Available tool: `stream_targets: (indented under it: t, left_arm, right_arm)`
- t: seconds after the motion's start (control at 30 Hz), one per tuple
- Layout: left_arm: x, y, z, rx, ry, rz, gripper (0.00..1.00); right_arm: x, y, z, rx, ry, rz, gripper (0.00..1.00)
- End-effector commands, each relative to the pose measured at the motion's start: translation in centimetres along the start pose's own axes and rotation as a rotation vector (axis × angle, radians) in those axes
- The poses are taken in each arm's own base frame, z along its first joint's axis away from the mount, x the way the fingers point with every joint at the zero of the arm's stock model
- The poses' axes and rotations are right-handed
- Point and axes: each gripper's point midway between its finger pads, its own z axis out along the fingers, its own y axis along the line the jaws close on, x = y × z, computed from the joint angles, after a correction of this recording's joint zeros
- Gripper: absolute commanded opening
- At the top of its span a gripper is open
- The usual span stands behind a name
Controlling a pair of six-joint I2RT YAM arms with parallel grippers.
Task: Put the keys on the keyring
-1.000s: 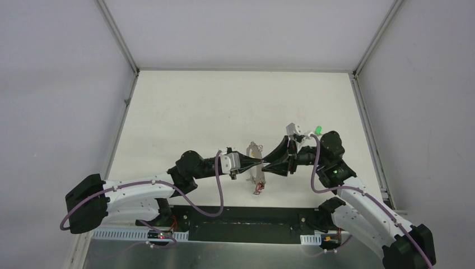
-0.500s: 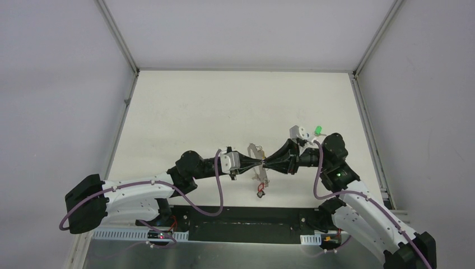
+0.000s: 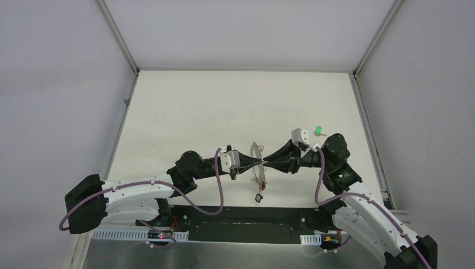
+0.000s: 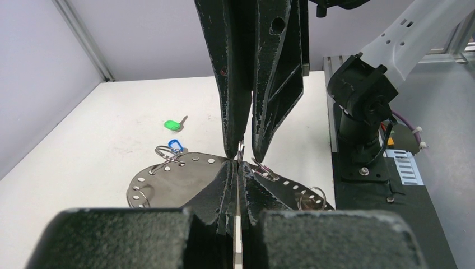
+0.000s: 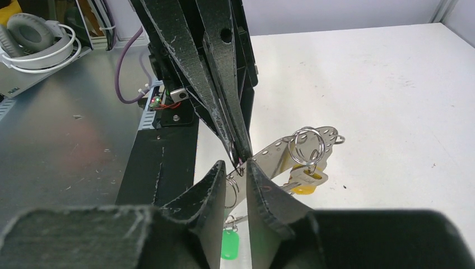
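The keyring (image 3: 255, 149) is a flat silvery crescent band with holes, held up off the table between both arms. My left gripper (image 3: 260, 163) is shut, pinching a small split ring (image 4: 241, 150) on the keyring (image 4: 168, 182). My right gripper (image 3: 266, 163) meets it tip to tip. Its jaws stand narrowly open either side of that ring (image 5: 233, 155), not pressing it. A yellow-tagged key (image 5: 305, 179) hangs on another ring. A dark-tagged key (image 3: 259, 197) dangles below. A blue tag (image 4: 175, 145) sits at the band's edge. One green-tagged key (image 3: 318, 130) lies loose on the table.
White table (image 3: 196, 112) with grey walls on three sides and metal rails along the edges. A black strip and the arm bases (image 3: 246, 224) lie at the near edge. A green tag (image 5: 229, 244) shows low between my right fingers.
The right gripper's jaws have narrowed and its wrist has shifted slightly right. The keyring has turned more edge-on to the top camera, and the dangling key hangs lower. The left arm has held still.
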Motion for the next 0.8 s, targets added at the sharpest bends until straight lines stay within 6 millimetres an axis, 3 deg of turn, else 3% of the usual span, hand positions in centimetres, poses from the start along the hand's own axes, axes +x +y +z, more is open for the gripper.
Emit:
stream_targets:
  t: [0.0, 0.3, 0.6, 0.7, 0.77]
  left_arm:
    - [-3.90, 0.46, 0.36, -0.015, -0.126, 0.017, 0.00]
    - [-3.77, 0.35, 0.42, -0.009, -0.121, 0.010, 0.00]
    - [-3.56, 0.37, 0.23, -0.016, -0.107, -0.005, 0.00]
    - [-3.35, 0.52, -0.05, -0.027, -0.085, -0.006, 0.26]
    - [-3.10, 0.74, -0.37, -0.042, -0.055, -0.008, 0.36]
  right_arm:
    - [-1.79, 0.14, 0.21, -0.023, -0.028, -0.078, 0.18]
    - [-2.25, 0.27, 0.48, -0.054, -0.036, -0.088, 0.00]
    - [-2.44, 0.50, 0.40, -0.058, -0.039, -0.083, 0.00]
    - [-2.28, 0.27, 0.27, -0.034, -0.025, -0.070, 0.00]
    - [-1.85, 0.00, 0.11, -0.009, 0.004, -0.052, 0.00]
